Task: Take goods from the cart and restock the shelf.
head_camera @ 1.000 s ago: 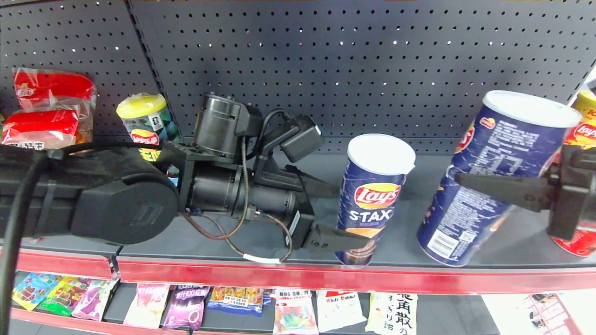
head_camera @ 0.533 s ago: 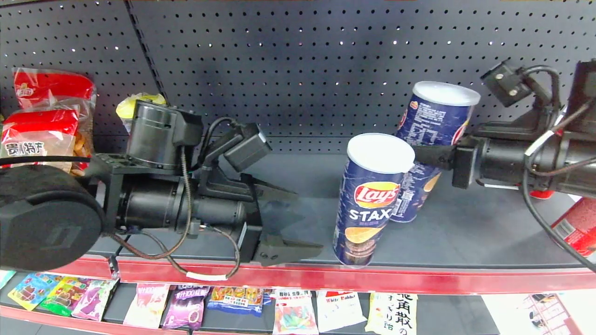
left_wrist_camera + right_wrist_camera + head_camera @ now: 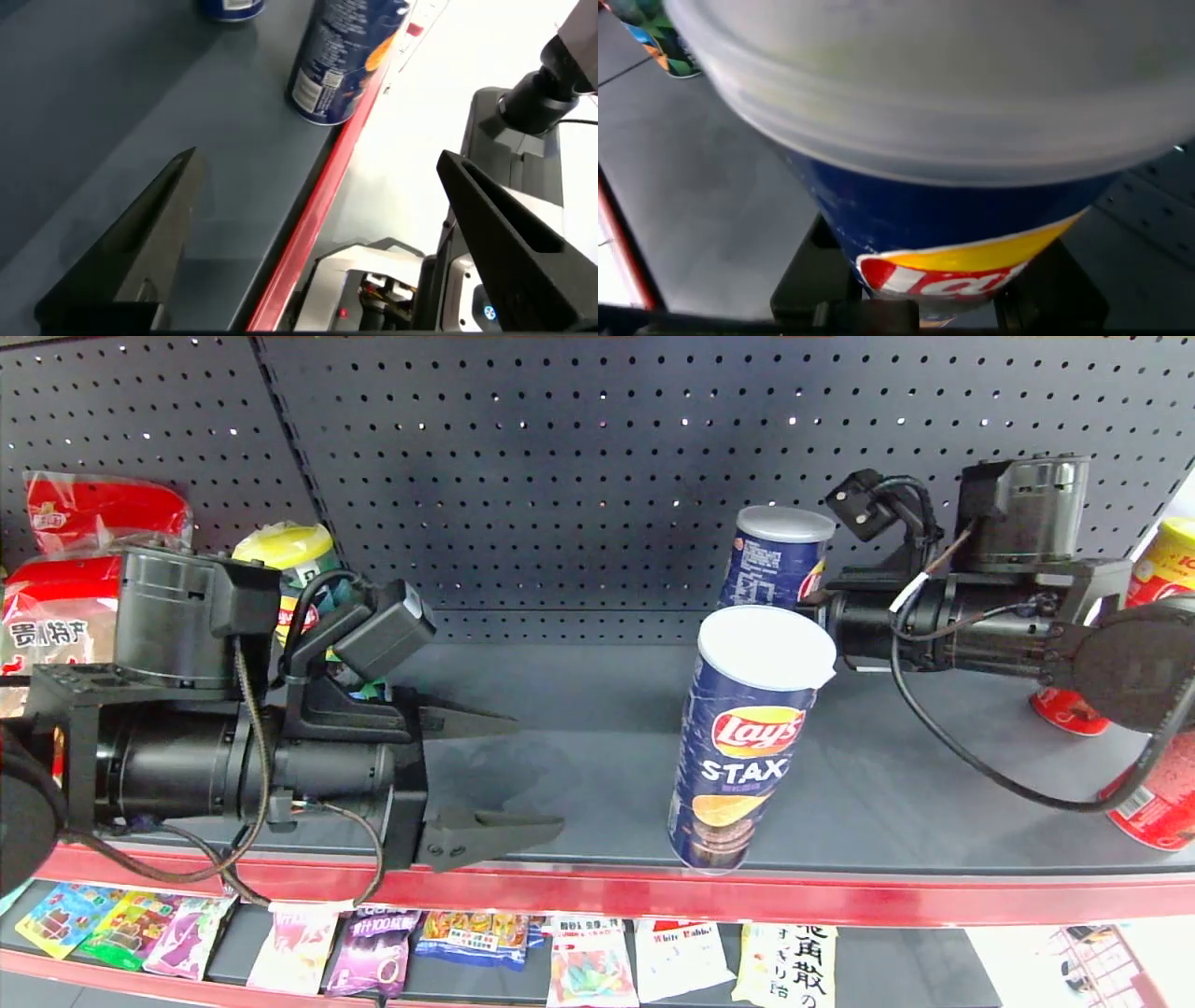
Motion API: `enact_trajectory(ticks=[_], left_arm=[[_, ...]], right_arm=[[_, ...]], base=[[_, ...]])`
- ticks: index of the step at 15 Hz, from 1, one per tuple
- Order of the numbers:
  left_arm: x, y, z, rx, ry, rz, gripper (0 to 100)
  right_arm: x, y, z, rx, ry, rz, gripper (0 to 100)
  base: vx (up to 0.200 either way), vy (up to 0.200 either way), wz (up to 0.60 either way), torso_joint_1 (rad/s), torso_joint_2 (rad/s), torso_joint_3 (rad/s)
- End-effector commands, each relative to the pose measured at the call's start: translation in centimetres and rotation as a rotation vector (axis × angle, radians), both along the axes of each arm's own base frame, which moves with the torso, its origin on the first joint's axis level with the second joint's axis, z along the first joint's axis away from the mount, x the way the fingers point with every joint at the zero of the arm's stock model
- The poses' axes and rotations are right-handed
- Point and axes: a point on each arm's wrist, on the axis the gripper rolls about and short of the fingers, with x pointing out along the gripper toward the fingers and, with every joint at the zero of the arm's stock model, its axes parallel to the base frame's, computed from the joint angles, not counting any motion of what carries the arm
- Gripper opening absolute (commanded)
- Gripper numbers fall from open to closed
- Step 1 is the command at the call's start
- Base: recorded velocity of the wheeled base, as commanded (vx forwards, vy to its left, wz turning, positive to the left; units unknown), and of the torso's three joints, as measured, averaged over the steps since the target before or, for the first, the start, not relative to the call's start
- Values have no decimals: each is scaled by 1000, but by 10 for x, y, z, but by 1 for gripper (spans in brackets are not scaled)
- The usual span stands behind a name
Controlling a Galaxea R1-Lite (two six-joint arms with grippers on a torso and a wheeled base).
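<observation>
A blue chip can with a white lid (image 3: 747, 747) stands upright at the shelf's front edge; the left wrist view shows it (image 3: 341, 56) beside the red shelf lip. My left gripper (image 3: 537, 771) hangs open to its left, well apart from it, with nothing between its fingers (image 3: 149, 252). A second blue can (image 3: 775, 555) stands upright behind the first, near the pegboard, and my right gripper (image 3: 814, 599) is shut on its side. Its clear lid and blue body (image 3: 952, 187) loom close in the right wrist view. The front can hides its base.
A yellow-lidded can (image 3: 289, 555) and red snack bags (image 3: 89, 541) stand at the shelf's back left. Red and yellow cans (image 3: 1158, 793) crowd the right end. The grey shelf (image 3: 579, 747) between my left gripper and the front can is bare. Snack packets (image 3: 588, 957) lie on the shelf below.
My left gripper drew back to the left, away from the front can, staying open. My right arm carried the second can left and toward the back, from tilted to upright behind the front can.
</observation>
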Motion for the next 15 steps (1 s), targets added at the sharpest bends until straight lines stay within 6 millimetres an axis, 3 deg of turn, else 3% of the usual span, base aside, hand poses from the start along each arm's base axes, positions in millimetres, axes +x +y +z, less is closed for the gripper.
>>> enact_trajectory(ticks=[1,9,10,15], left_arm=[[-2,2,2,-4,-7,5,100],[1,0,-1,0,8,6,100],[1,0,-2,2,12,6,100],[2,0,-2,2,12,6,100]], right_arm=[[13,13,-9,-8,14,21,0],[14,15,-14,-14,28,21,0],[13,14,-13,-11,30,20,100],[-2,6,-8,-10,29,11,100]], base=[[0,0,0,0,0,0],[0,0,0,0,0,0],[0,0,0,0,0,0],[0,0,0,0,0,0]])
